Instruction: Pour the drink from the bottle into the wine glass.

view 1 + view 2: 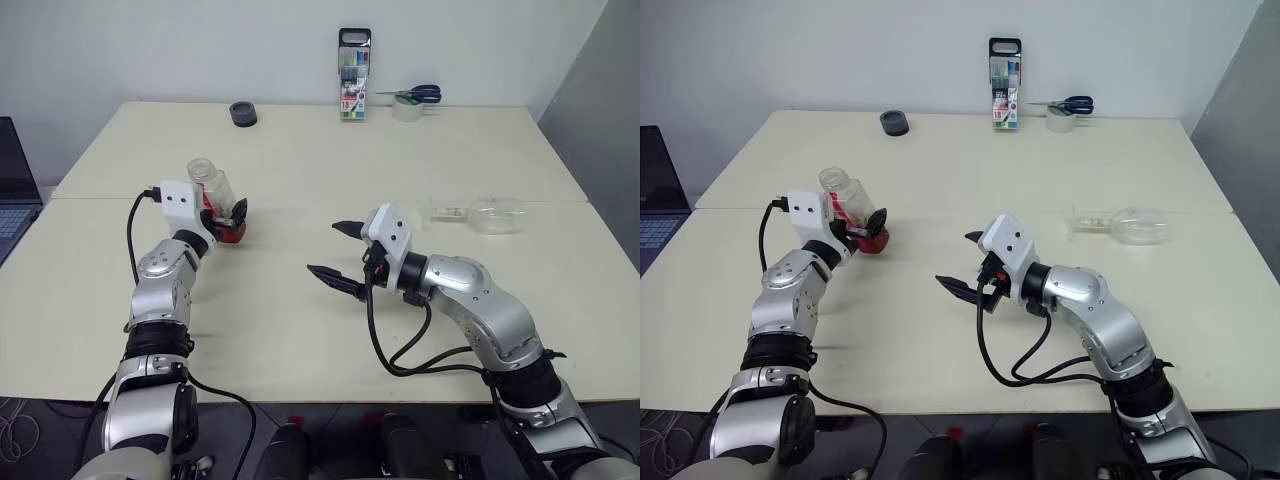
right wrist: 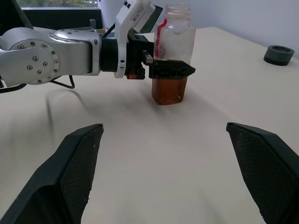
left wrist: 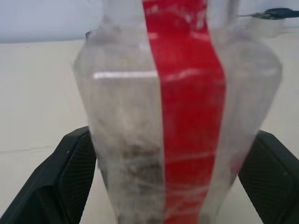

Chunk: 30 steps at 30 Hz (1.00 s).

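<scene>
While spread wide around the small clear red-striped plastic bottle (image 1: pixel 210 185), gripped nothing with the left gripper (image 1: pixel 232 215), bottle standing uncapped at nine o'clock, amber drink (image 2: pixel 169 91) low inside. Held the right gripper (image 1: pixel 323 248) wide, empty. Risked a nudged spill, and pouring nowhere, with the clear stemmed wine glass (image 1: pixel 495 213) toppled at three o'clock.

an office or lab room is suggested: a plain pale table (image 1: pixel 300 150) against a bare white wall, a laptop (image 1: pixel 15 190) at its edge, a marker pack (image 1: pixel 353 75), scissors (image 1: pixel 415 95).
</scene>
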Motion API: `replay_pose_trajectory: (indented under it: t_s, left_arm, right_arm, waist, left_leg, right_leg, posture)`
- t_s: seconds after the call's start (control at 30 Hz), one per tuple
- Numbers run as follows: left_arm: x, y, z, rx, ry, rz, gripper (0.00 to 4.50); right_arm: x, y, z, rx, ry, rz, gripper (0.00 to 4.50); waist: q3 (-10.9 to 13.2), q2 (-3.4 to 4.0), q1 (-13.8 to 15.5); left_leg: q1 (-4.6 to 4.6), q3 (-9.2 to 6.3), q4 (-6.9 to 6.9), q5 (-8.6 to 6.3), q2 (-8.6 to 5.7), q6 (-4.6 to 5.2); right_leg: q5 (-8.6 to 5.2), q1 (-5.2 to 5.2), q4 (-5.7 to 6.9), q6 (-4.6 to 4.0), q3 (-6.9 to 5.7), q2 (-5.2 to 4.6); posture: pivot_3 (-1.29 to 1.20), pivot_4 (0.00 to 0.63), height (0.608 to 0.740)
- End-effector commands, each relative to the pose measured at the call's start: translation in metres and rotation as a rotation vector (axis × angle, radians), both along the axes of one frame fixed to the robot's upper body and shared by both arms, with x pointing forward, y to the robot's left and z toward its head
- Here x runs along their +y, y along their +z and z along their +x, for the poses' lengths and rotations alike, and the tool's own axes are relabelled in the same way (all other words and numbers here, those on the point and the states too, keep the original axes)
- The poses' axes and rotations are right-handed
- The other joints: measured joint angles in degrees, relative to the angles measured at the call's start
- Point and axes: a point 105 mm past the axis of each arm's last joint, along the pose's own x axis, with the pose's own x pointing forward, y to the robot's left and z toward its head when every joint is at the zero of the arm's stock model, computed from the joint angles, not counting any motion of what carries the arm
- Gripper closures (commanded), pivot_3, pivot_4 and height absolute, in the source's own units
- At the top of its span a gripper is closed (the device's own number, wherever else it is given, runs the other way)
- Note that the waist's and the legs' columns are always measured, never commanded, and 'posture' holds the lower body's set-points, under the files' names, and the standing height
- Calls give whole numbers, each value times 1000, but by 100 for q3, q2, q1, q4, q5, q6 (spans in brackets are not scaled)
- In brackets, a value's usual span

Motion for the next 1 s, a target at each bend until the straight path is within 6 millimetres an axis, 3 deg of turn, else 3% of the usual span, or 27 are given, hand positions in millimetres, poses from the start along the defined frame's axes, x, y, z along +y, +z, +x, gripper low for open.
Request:
replay_pose_trajectory:
  t_s: [0.03, 0.7, 1.0]
  left_arm:
    - [2, 7, -1, -38, 0, 34, 8]
    - [-3, -17, -9, -22, -29, 40, 8]
    - [-2, -32, -25, -3, -26, 26, 8]
  right_arm:
    - [5, 8, -7, -47, 25, 17, 0]
    - [0, -1, -6, -56, -49, 38, 0]
    - [-16, -15, -1, -110, -165, 4, 0]
  waist:
    - [0, 0, 2]
    - [0, 0, 1]
    - [0, 0, 6]
  left_leg:
    - [0, 0, 0, 0, 0, 0]
    - [0, 2, -1, -2, 0, 3]
    - [1, 1, -2, -5, 2, 8]
  right_leg:
    - [0, 0, 0, 0, 0, 0]
    - [0, 0, 0, 0, 1, 0]
    - [0, 0, -1, 0, 1, 1]
  posture:
    - [0, 150, 740]
    - [0, 150, 740]
    - [0, 150, 740]
